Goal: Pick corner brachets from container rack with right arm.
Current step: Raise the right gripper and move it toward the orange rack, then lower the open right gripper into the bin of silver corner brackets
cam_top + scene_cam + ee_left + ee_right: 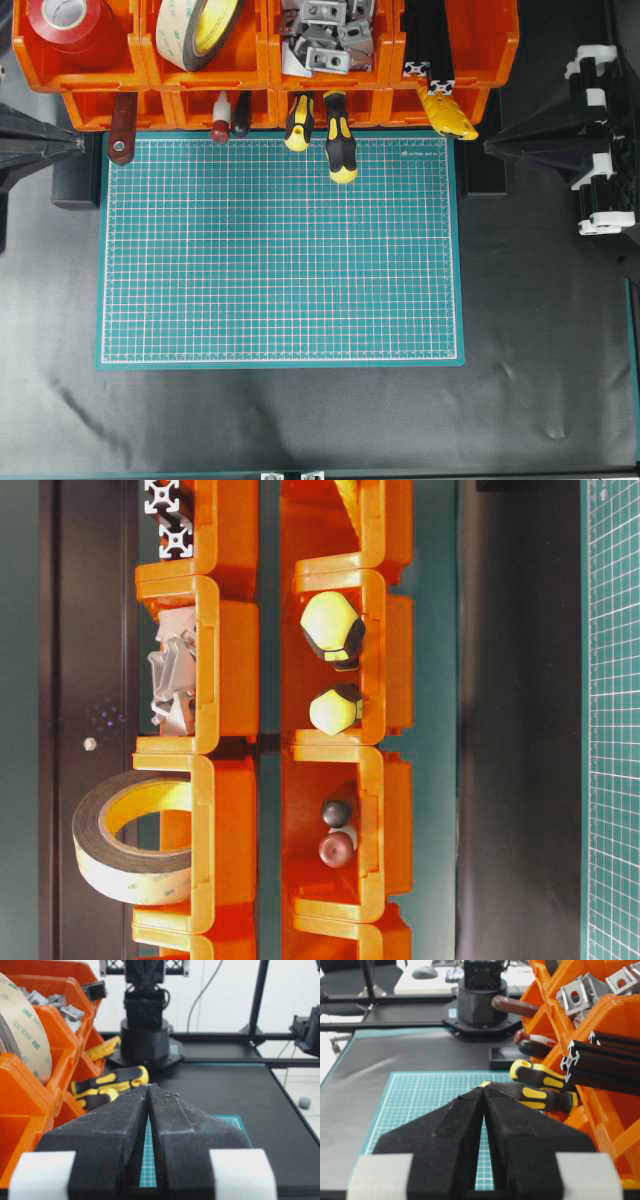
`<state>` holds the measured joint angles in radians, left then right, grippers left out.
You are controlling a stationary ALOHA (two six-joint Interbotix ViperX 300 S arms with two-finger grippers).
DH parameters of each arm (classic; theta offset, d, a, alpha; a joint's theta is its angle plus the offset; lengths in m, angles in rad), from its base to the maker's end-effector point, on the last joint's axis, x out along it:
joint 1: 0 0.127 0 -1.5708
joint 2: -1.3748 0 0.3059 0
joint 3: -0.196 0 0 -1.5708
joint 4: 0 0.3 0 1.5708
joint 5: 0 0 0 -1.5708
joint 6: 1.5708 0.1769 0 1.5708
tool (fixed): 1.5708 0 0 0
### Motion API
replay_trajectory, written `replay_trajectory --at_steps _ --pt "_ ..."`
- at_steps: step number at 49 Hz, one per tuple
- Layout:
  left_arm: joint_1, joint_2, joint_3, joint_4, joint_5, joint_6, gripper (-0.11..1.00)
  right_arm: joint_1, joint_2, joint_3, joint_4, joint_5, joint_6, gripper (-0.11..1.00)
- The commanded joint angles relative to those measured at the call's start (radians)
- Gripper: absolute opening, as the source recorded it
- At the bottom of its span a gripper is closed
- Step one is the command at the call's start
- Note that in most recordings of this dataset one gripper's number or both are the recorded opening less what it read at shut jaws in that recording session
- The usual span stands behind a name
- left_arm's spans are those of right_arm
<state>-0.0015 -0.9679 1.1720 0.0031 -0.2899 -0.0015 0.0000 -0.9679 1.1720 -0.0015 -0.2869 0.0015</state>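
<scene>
We take the container rack (250, 75) as our landmark and read it left to right. Its upper bins hold a red tape roll (70, 22), a wide beige tape roll (200, 30), then the corner brachets (325, 35) heaped loose in the third bin, then black slotted bars (428, 40). The sloped fronts keep the contents reachable from the mat side. Screwdrivers (338, 140) poke out of the lower tier over the green mat (280, 250).

To the left of the rack, the left claw (149, 1091) is pinched closed and holds nothing. To the right of the rack, the right claw (483, 1092) is likewise closed and empty, well apart from the brachets. We judge that picking has not begun; the right arm must open its claw and reach up and across to the third bin.
</scene>
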Motion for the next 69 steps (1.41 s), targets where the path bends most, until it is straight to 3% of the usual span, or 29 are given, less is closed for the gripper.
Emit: replay_trajectory --at_steps 1,6,12,17,25,31,36,44,51,63,69 --pt "-0.005 0.005 -0.055 0.031 0.035 -0.031 0.06 0.005 0.006 -0.014 0.008 -0.006 0.02 0.01" --pt "-0.005 -0.006 -0.112 0.035 0.143 -0.055 0.0 0.032 0.003 -0.04 0.049 0.064 0.058 0.0" --pt "-0.011 -0.008 -0.173 0.035 0.31 -0.058 0.0 0.044 0.002 -0.1 0.049 0.233 0.118 0.0" --pt "-0.014 -0.002 -0.212 0.035 0.436 -0.063 0.0 0.044 0.009 -0.186 0.049 0.411 0.123 0.0" --pt "-0.018 0.017 -0.249 0.035 0.572 -0.063 0.0 0.032 0.074 -0.405 0.049 0.793 0.124 0.0" --pt "-0.031 0.034 -0.279 0.035 0.666 -0.063 0.0 0.003 0.173 -0.612 0.017 1.135 0.121 0.0" --pt "-0.032 0.048 -0.298 0.035 0.716 -0.063 0.0 -0.023 0.255 -0.747 -0.015 1.298 0.115 0.0" --pt "-0.046 0.054 -0.314 0.035 0.755 -0.063 0.0 -0.052 0.385 -0.934 -0.055 1.424 0.086 0.0" --pt "-0.052 0.049 -0.319 0.035 0.759 -0.063 0.0 -0.064 0.495 -1.062 -0.087 1.486 0.0 0.0" --pt "-0.054 0.048 -0.325 0.035 0.759 -0.064 0.0 -0.1 0.658 -1.203 -0.15 1.488 -0.129 0.0" --pt "-0.055 0.052 -0.327 0.035 0.758 -0.064 0.0 -0.101 0.712 -1.249 -0.227 1.46 -0.144 0.0"
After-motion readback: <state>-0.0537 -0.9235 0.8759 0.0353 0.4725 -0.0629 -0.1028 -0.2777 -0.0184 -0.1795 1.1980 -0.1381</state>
